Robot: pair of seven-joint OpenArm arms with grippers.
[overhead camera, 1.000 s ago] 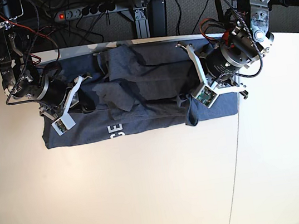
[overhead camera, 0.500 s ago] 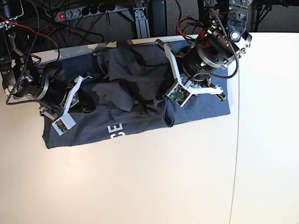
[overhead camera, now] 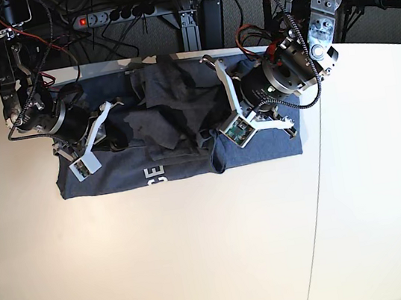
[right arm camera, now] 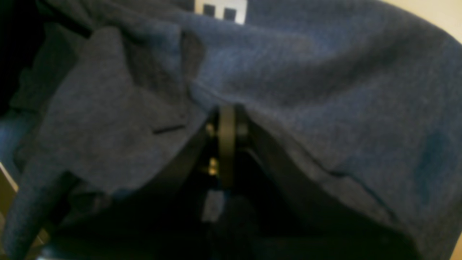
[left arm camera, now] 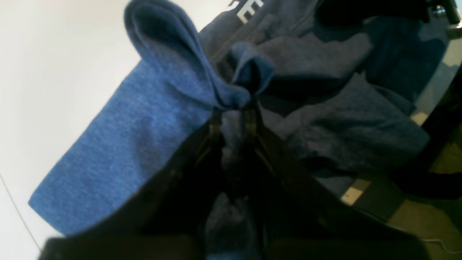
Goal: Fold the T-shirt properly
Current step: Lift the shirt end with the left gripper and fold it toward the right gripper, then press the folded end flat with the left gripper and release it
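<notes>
Tools both pinched tight on T-shirt (overhead camera: 187, 163) cloth (left tool (left arm camera: 234, 108), right tool (right arm camera: 226, 115)).

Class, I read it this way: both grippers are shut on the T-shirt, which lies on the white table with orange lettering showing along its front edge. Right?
Not quite: the lettering is white, as the base view shows. The rest stands: left gripper and right gripper are shut on the T-shirt, which lies on the white table.

Base view: bright, even overhead lighting, edges slightly bowed. Both wrist views: dim, soft-focused, foreground nearly black.
</notes>
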